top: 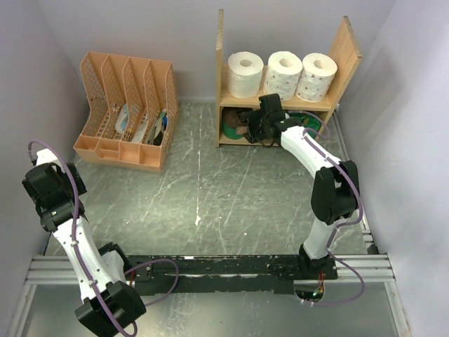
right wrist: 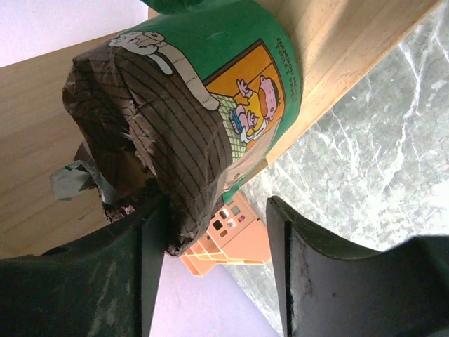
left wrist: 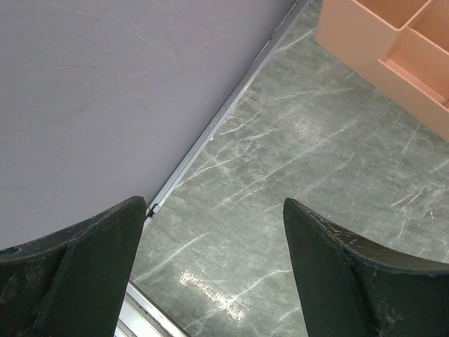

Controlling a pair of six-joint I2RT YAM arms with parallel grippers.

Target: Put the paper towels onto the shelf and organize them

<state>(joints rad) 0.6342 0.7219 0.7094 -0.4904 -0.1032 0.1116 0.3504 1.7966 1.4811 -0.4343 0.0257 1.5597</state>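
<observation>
So, three white rolls (top: 284, 75) can be seen lined up side by side on the upper board of the shelf (top: 348, 46), stood on end with the hollow cores facing up. The right tool (top: 255, 126) is reached into the lower compartment, where green wrapping is spotted on both sides of it. From the right wrist view, a green roll with a brown end (right wrist: 210, 91) is seen lying on the wooden board. Its brown end is right up against one finger (right wrist: 112, 274), while the other finger is kept apart from it, so that tool is open and nothing is clamped. The left tool (left wrist: 214, 207) is parked wide open and empty over the worktop (top: 210, 189) by the left wall (left wrist: 105, 91), well apart from the shelf, with the orange file organizer (top: 126, 105) nearby.
</observation>
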